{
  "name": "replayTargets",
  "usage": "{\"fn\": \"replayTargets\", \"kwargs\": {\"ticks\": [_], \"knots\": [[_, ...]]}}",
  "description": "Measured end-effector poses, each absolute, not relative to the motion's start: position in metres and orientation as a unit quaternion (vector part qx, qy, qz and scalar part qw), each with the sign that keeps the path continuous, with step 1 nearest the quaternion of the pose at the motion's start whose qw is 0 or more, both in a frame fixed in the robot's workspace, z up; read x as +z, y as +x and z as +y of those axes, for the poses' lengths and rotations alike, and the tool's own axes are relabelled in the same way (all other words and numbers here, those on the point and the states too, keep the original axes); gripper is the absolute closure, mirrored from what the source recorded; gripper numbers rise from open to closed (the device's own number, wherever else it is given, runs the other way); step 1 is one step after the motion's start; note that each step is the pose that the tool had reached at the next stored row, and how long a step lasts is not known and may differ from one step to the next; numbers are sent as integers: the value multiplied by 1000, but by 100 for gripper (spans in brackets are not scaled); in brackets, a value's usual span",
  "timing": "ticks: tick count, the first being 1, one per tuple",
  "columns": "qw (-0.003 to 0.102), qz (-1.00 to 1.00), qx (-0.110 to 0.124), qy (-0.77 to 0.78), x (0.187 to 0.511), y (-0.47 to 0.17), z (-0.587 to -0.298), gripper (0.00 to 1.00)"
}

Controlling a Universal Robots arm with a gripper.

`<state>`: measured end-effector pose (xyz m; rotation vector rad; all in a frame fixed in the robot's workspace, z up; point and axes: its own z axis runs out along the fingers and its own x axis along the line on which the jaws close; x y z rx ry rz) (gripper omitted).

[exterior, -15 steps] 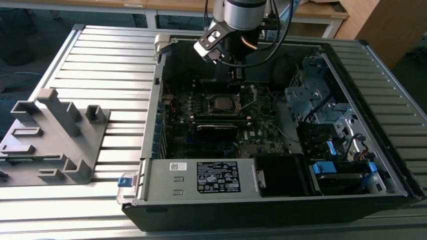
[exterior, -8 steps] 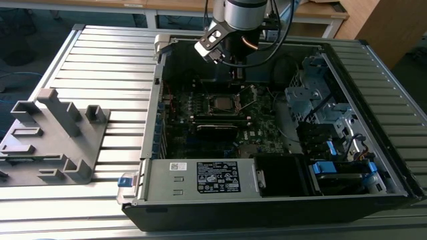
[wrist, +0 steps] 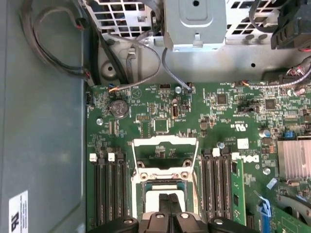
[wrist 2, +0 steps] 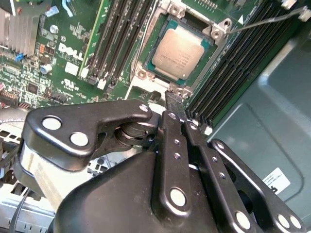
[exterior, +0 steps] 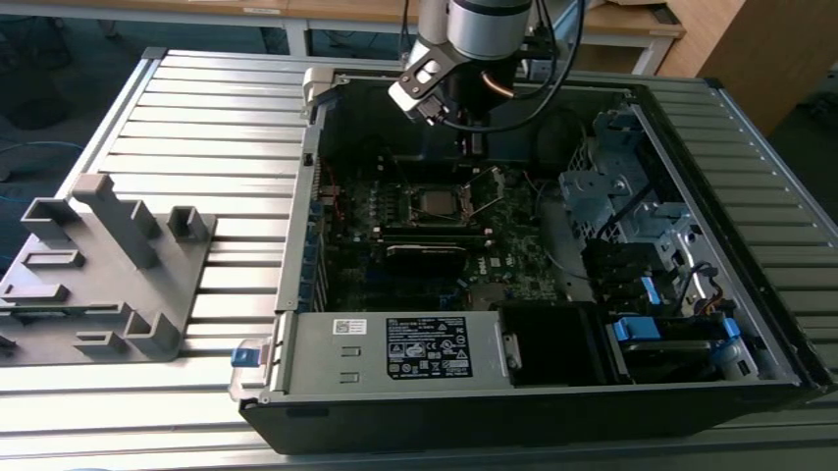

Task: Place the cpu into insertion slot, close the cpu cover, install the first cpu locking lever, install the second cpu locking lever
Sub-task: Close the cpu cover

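Hovering over the open case, the gripper has its two black fingers pressed together with nothing between them. In the second wrist view the tips sit near one edge of the slot; whether they touch it I can't tell. The cpu lies flat in the slot, grey-bronze top up, with a thin green border around it. The cover is swung open, off the cpu, on the side of the slot toward the coin battery; its angle is unclear. Green board shows through its window. A thin wire lever stands off the slot, raised over the memory slots. Those slots run along both sides of the slot.

In the exterior view the arm comes in at upper centre of the frame, above the motherboard. The case fills the centre and the exterior view's right. A grey plastic fixture sits on the slatted table at the exterior view's left, well apart from the case.
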<state>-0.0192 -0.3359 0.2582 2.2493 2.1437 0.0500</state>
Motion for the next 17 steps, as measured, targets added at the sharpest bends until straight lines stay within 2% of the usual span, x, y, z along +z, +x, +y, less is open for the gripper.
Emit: {"fn": "replayTargets", "kwargs": {"ticks": [17], "knots": [[17,690,16,724,260,-12,-335,89]]}}
